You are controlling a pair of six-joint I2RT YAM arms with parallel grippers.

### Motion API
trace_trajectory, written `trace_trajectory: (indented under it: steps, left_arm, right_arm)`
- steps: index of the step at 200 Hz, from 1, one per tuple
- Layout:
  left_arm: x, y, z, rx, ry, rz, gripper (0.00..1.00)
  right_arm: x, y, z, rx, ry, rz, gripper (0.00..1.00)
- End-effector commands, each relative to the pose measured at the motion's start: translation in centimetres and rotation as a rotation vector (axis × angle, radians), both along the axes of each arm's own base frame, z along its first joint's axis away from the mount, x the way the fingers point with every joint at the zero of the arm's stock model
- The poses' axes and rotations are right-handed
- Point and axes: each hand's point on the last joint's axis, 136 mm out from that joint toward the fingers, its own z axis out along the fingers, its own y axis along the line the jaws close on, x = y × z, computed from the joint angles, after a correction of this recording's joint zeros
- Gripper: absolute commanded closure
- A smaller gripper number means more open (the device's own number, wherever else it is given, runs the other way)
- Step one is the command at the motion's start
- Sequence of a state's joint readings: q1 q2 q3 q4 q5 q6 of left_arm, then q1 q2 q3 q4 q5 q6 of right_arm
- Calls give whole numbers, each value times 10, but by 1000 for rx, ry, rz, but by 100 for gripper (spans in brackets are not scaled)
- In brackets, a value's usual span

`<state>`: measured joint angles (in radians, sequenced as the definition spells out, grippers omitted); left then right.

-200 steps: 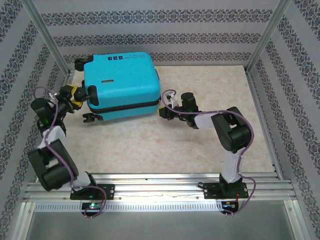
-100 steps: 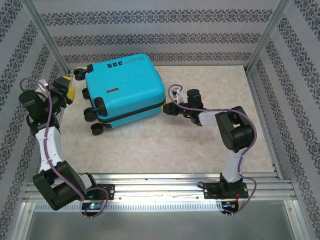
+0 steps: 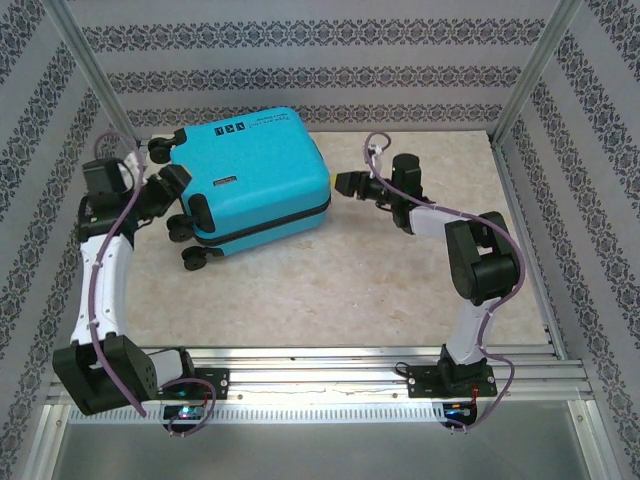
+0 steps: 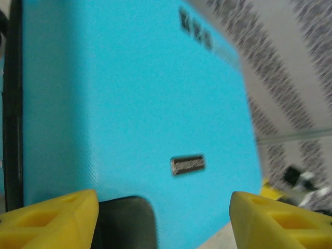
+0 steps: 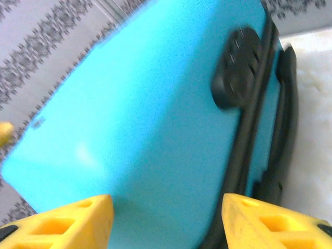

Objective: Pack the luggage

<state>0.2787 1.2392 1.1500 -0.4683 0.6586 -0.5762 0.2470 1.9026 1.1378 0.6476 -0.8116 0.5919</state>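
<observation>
Lying shut at the back left of the table (image 3: 400, 270), the luggage (image 3: 250, 170) sits between the left gripper (image 3: 172, 183) and the right gripper (image 3: 342, 184), both wide and empty, maybe ready to turn it.

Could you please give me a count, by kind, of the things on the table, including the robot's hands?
Turquoise luggage: 1
Robot hands: 2 (left hand, right hand)
Total: 3
</observation>
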Motion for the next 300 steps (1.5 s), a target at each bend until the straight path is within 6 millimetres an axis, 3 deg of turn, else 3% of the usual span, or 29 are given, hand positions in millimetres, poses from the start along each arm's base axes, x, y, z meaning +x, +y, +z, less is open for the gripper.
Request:
trace_trajectory:
  steps: [1,40,78,127,167,206,234,262,284,300]
  left_arm:
    - [-1,-2,-32,134,105,-36,33]
    - [8,-4,-51,148,144,-55,34]
    - [13,-4,-64,156,173,-60,34]
    - [19,-12,-74,168,193,-84,34]
    - [25,-36,-81,189,212,-148,36]
    - [16,-61,-87,228,232,-207,37]
    - [10,-59,-68,354,217,-189,37]
    - [10,-68,-24,517,125,-175,36]
    - [10,-94,5,630,51,-207,35]
    - [10,-121,15,726,18,-265,35]
  right_arm:
    - [7,17,25,52,-16,62,40]
    - [14,39,5,39,35,129,39]
    - [-4,54,-7,39,57,217,40]
    - [-71,67,0,54,23,337,46]
    - [-137,87,2,37,11,399,48]
    - [-191,99,11,26,-18,414,49]
    - [-190,83,-4,-84,-33,307,49]
    - [-184,64,-36,-233,-70,185,51]
    - [-187,55,-62,-303,-100,113,52]
    - [-193,57,-80,-365,-117,91,53]
